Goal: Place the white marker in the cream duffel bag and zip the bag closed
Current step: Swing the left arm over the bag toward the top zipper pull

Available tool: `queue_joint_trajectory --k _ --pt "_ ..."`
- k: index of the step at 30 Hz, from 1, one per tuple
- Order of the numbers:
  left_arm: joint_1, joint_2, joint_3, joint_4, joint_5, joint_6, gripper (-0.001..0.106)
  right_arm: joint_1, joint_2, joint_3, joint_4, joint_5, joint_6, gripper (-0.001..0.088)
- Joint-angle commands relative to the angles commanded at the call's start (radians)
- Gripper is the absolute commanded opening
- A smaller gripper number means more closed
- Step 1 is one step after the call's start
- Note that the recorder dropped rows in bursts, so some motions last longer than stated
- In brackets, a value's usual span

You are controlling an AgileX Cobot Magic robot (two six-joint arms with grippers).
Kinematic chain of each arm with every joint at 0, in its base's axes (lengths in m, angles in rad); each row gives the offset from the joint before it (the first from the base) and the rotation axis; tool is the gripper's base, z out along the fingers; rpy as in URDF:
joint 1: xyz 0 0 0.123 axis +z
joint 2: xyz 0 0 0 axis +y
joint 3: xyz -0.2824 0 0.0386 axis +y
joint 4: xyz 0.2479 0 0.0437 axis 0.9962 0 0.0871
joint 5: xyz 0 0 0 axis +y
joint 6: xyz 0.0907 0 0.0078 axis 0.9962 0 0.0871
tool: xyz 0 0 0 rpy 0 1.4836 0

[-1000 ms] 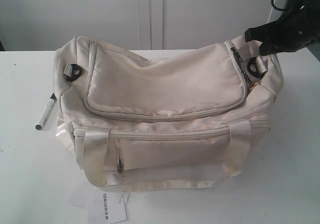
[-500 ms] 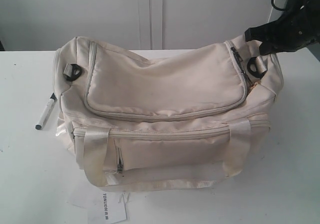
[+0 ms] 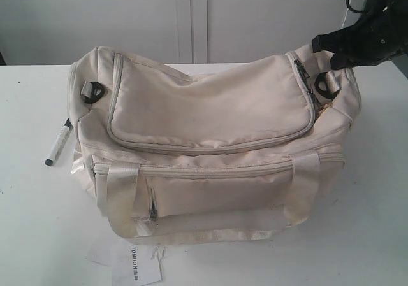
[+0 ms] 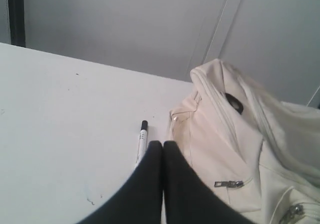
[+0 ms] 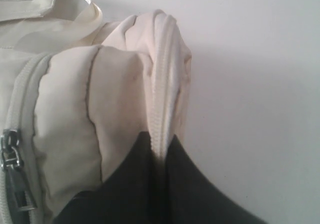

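Observation:
The cream duffel bag [image 3: 210,127] sits on the white table [image 3: 32,222], its curved top flap zipped down. To its left the white marker [image 3: 58,143] lies flat on the table, black cap pointing away, close to the bag's end. My right gripper [image 3: 326,55] is at the bag's right end, shut on a raised fold of the bag's fabric edge [image 5: 162,84]. In the left wrist view my left gripper [image 4: 162,144] is shut and empty, above the table just short of the marker [image 4: 142,141], beside the bag's end [image 4: 220,149]. The left gripper does not show in the exterior view.
A white paper tag [image 3: 137,265] with printed text lies in front of the bag near the table's front edge. Black buckles [image 3: 92,92] sit at both ends of the bag. A pale wall with vertical panel lines stands behind the table.

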Motion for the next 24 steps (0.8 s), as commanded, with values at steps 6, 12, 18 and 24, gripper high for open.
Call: queue_joint_trajectory --k 6,12,18,24 --pt "0.0 0.119 -0.072 -0.013 0.025 0.084 0.0 0.0 0.0 0.0 0.0 0.0 0.0 0.0" --pt "0.0 0.225 -0.145 -0.013 0.085 0.153 0.0 0.0 0.0 0.0 0.0 0.0 0.0 0.0" --pt "-0.009 0.314 -0.217 -0.165 0.152 0.358 0.0 0.0 0.0 0.0 0.0 0.0 0.0 0.0" --pt "-0.071 0.412 -0.286 -0.414 0.229 0.645 0.0 0.0 0.0 0.0 0.0 0.0 0.0 0.0"
